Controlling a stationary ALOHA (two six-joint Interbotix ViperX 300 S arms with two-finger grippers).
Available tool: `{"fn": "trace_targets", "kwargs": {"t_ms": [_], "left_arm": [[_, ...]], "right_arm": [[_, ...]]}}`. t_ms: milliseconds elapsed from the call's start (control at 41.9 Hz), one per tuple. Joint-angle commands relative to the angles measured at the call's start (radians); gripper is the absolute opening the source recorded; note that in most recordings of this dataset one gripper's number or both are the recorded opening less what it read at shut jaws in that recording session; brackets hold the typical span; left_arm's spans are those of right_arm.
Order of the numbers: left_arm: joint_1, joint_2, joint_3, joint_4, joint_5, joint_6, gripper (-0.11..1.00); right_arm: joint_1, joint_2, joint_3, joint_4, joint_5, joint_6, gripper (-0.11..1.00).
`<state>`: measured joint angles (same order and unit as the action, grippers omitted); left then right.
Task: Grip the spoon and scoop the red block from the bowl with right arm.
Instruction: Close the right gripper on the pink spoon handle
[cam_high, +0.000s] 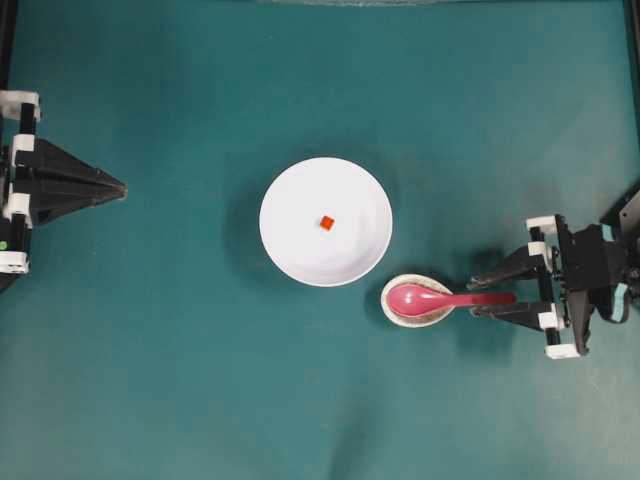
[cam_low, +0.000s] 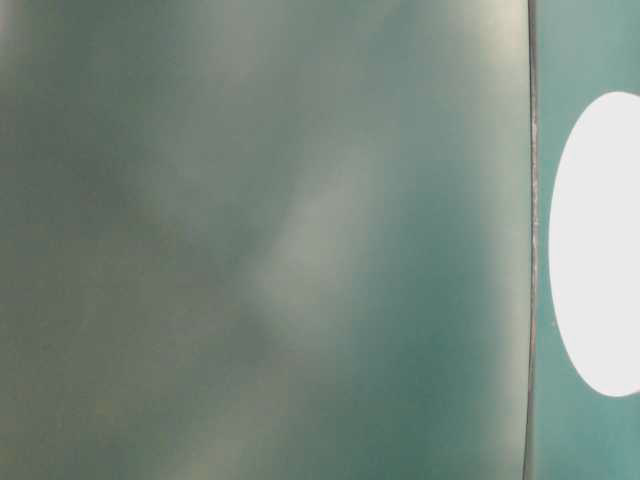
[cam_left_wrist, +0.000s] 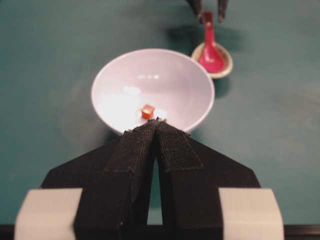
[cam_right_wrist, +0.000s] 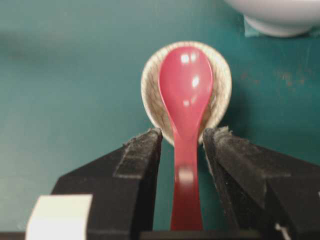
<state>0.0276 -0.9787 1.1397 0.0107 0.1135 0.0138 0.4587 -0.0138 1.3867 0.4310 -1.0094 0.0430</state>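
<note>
The pink spoon rests with its scoop in a small speckled dish, handle pointing right. My right gripper is open and straddles that handle; in the right wrist view the spoon runs between the two fingers with a gap on each side. The white bowl sits mid-table with the tiny red block inside; the left wrist view shows the block near the bowl's bottom. My left gripper is shut, empty, far to the left.
The teal table surface surrounds everything. The small dish almost touches the bowl's lower right rim. The table-level view is blurred, showing only a white oval of the bowl at the right edge.
</note>
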Motion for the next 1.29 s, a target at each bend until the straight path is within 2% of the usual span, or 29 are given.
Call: {"fn": "trace_targets", "kwargs": {"t_ms": [0, 191, 358, 525, 787, 1264], "left_arm": [[0.003, 0.011, -0.029, 0.003, -0.009, 0.002, 0.0], [0.003, 0.011, -0.028, 0.003, -0.009, 0.003, 0.0], [0.002, 0.012, -0.028, 0.003, -0.009, 0.002, 0.0], [0.003, 0.012, -0.028, 0.003, -0.005, 0.002, 0.0], [0.003, 0.012, -0.028, 0.003, -0.005, 0.002, 0.0], [0.014, 0.012, -0.028, 0.003, -0.005, 0.002, 0.0]], "right_arm": [[0.005, 0.02, -0.012, 0.006, -0.008, -0.003, 0.47], [0.005, 0.077, -0.015, 0.028, -0.011, -0.003, 0.47], [0.005, 0.104, -0.023, 0.028, -0.018, -0.008, 0.47], [0.005, 0.109, -0.026, 0.028, -0.028, -0.017, 0.47], [0.005, 0.109, -0.028, 0.028, -0.028, -0.083, 0.47], [0.028, 0.109, -0.035, 0.025, -0.051, -0.103, 0.47]]}}
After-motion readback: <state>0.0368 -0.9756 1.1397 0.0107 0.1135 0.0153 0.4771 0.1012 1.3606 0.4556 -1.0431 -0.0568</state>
